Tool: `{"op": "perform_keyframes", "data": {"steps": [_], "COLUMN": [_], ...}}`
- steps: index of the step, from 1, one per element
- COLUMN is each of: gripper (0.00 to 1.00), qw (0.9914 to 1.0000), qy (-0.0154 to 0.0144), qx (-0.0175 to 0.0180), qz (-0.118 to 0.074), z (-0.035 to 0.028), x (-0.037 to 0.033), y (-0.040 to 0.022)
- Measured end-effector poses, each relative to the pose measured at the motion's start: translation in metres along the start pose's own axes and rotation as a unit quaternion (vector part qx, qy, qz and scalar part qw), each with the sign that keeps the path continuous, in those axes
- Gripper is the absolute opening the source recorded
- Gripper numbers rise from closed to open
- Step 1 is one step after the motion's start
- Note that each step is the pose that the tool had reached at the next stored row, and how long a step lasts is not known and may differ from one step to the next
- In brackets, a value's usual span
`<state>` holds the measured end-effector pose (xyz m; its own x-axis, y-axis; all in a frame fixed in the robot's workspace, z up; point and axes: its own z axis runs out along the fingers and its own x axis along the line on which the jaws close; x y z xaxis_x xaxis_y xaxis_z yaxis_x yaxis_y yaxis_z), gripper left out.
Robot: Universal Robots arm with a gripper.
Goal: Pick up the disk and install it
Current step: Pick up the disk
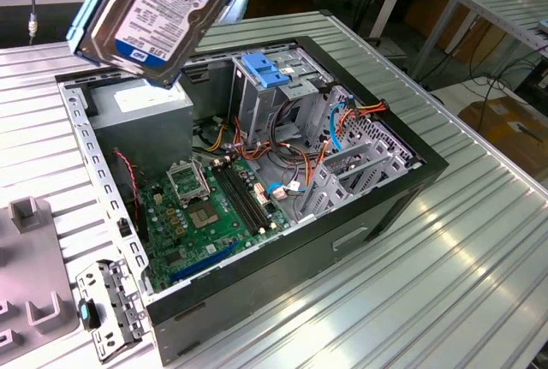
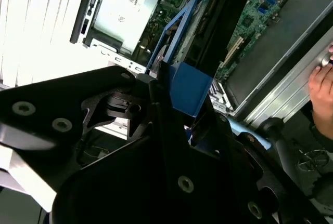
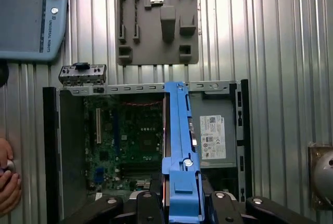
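In the exterior view, the disk hangs high in the air, tilted, over the open computer case. Down inside the case are the green board, the tall metal cage with its blue latch, and lots of coloured wires. In the second wrist view, the gripper has its black fingers pressed on the blue frame of the disk, so it is clamped on the disk. A person's hand is near the case. In the first wrist view, the disk is seen edge-on above the case, between the green board and the silver power box. I think the disk could bump the cage or catch on the wires if it goes in crooked. It could also slip, because the gripper seems to hold just one end. The hand is close, so it could get bumped too.
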<state>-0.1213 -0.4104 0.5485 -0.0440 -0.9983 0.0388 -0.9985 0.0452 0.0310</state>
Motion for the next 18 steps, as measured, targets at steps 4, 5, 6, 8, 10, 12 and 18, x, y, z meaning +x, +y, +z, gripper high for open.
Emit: {"op": "perform_keyframes", "data": {"steps": [4, 5, 6, 8, 10, 12, 18], "gripper": [0.37, 0.37, 0.37, 0.37, 0.37, 0.37, 0.37], "qw": [1.00000, 1.00000, 1.00000, 0.99992, 0.99963, 0.99952, 0.99947], "qy": [0.0000, -0.0002, -0.0021, -0.0129, -0.0269, -0.0307, -0.0324], "qx": [-0.0003, -0.0004, -0.0006, -0.0019, -0.0033, -0.0037, -0.0041], "qz": [0.000, 0.000, 0.000, -0.001, -0.001, -0.001, -0.001], "z": [0.0003, 0.0006, 0.0010, 0.0010, 0.0011, 0.0014, 0.0017], "x": [0.0092, 0.0109, 0.0128, 0.0139, 0.0149, 0.0176, 0.0224], "y": [-0.0204, -0.0233, -0.0269, -0.0320, -0.0367, -0.0410, -0.0494]}}
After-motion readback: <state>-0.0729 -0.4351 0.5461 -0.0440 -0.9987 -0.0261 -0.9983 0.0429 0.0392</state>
